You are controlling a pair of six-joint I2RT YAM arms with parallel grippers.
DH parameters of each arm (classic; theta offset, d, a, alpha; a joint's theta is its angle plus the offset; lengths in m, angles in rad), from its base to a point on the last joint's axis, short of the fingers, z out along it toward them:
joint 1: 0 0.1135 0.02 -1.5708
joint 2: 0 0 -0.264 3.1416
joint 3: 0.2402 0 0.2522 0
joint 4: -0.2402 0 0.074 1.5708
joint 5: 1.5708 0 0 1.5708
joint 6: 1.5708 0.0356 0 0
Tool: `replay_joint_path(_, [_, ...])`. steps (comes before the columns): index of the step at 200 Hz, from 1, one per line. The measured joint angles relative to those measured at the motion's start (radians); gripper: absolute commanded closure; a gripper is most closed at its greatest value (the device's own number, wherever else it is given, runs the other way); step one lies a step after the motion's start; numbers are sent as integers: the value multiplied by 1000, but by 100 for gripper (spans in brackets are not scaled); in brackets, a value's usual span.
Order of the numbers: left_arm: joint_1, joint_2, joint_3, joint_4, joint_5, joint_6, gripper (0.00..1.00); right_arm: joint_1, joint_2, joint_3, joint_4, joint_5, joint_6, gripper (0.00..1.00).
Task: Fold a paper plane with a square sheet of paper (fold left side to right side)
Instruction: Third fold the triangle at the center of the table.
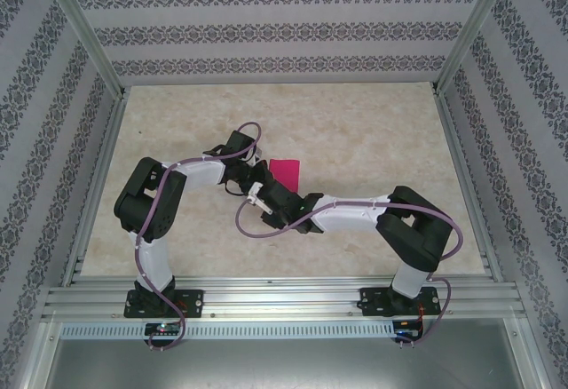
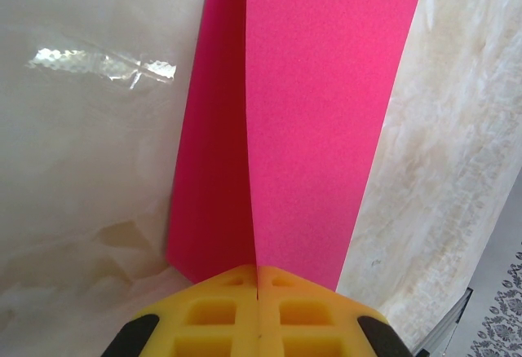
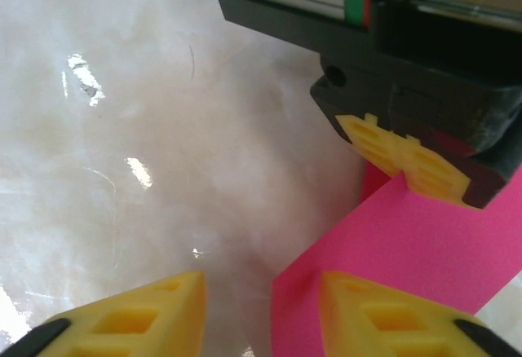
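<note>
The square sheet of paper is bright magenta-pink and folded over, with one layer on the table and the other flap over it, its free edge lifted. My left gripper is shut on its near end, the yellow fingers pressed together over the lifted edge. In the top view the paper sticks out to the right of the left gripper. My right gripper is open and low over the table. The lower corner of the paper reaches into its gap, close to the right fingertip.
The marbled beige table is bounded by an aluminium frame and patterned walls. A shiny strip of clear tape lies on the table left of the paper. Both arms meet near the table's middle, cables looping around them.
</note>
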Motion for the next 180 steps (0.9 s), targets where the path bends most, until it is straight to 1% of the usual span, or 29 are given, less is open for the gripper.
replay_joint_path(31, [0, 0, 0, 0, 0, 0, 96, 2, 0, 0, 0, 6, -2, 80])
replay_joint_path(41, [0, 0, 0, 0, 0, 0, 95, 2, 0, 0, 0, 9, -5, 86])
replay_joint_path(61, [0, 0, 0, -1, 0, 2, 91, 2, 0, 0, 0, 13, -8, 97])
replay_joint_path(71, [0, 0, 0, -2, 0, 4, 88, 2, 0, 0, 0, 14, -3, 99])
replay_joint_path(93, [0, 0, 0, -13, -1, 15, 80, 2, -1, 0, 0, 13, -5, 100])
replay_joint_path(123, [2, -16, 0, -53, -9, 42, 62, 2, -5, -8, 1, 8, -1, 100])
replay_joint_path(137, [7, -38, 0, -73, -13, 56, 56, 1, -11, -18, 1, -4, 2, 100])
replay_joint_path(158, [29, -93, -2, -109, -20, 76, 55, -6, -24, -31, 1, -17, 12, 100])
replay_joint_path(180, [63, -146, -2, -140, -24, 107, 60, -11, -37, -40, 4, -26, 23, 100])
